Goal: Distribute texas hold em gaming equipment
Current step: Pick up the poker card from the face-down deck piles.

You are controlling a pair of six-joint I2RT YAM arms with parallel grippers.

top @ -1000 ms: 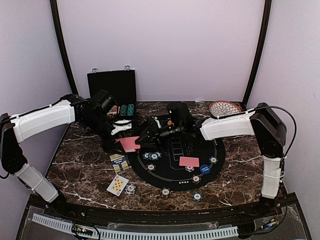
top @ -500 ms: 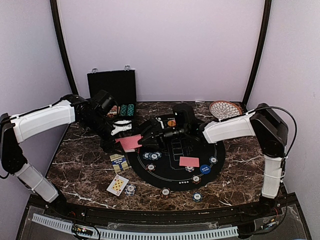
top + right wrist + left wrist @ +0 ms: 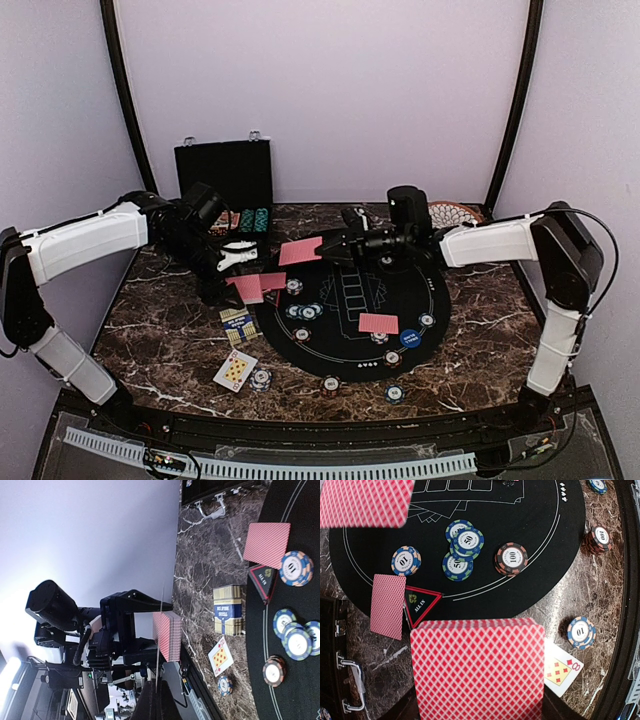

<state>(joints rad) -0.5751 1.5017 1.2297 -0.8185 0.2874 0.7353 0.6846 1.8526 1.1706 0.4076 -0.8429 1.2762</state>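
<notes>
Red-backed deck (image 3: 479, 672) sits clamped tight in our left claw (image 3: 233, 274), kept low as the supply; our right claw (image 3: 333, 245) is closed on a single card (image 3: 300, 251), held above the black mat (image 3: 350, 305), we judge for dealing to a seat.

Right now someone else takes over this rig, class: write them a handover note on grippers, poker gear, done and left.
Left gripper: jaws shut on the deck, beside the mat's left edge.
Right gripper: jaws shut on the held card, back up, above the mat's far left.
Done: a second card lies back up on the mat, a third card at its left edge; chips sit on and around the mat.
Left: set the held card down, then likely deal more from the deck.
</notes>
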